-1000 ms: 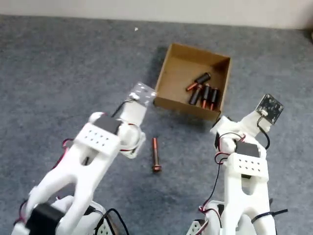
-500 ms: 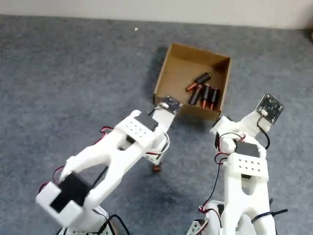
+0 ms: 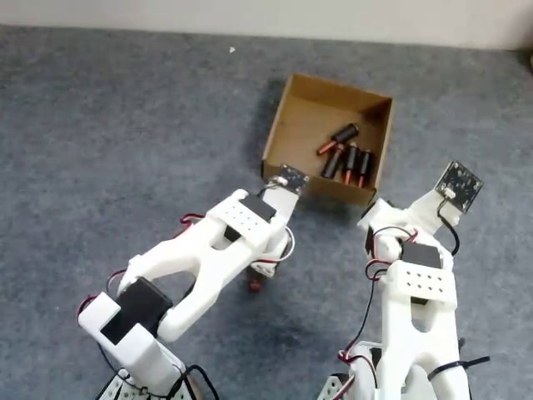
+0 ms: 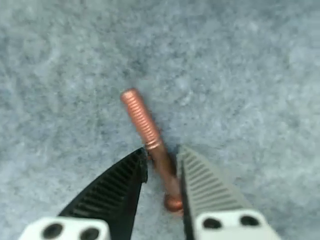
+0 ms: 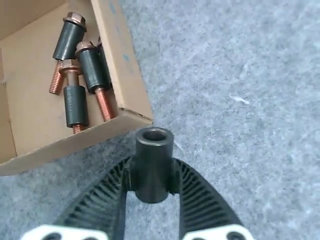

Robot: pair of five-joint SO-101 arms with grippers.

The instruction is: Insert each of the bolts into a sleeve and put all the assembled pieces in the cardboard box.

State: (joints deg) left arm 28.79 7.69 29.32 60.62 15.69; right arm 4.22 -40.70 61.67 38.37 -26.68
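Note:
A copper bolt lies on the grey carpet, its shank between the fingers of my left gripper. The jaws stand narrowly open, with a thin gap on each side of the bolt. From above, the left arm covers the bolt except its head. My right gripper is shut on an upright black sleeve, held just outside the near wall of the cardboard box. Several assembled pieces lie in the box.
The right arm stands close to the box's near right corner. Grey carpet stretches to the left of the box and behind it.
My left arm has swung right from beside the bolt and come down over it, so the fingers now straddle the shank. The bolt's head has shifted slightly left. The right arm has kept still.

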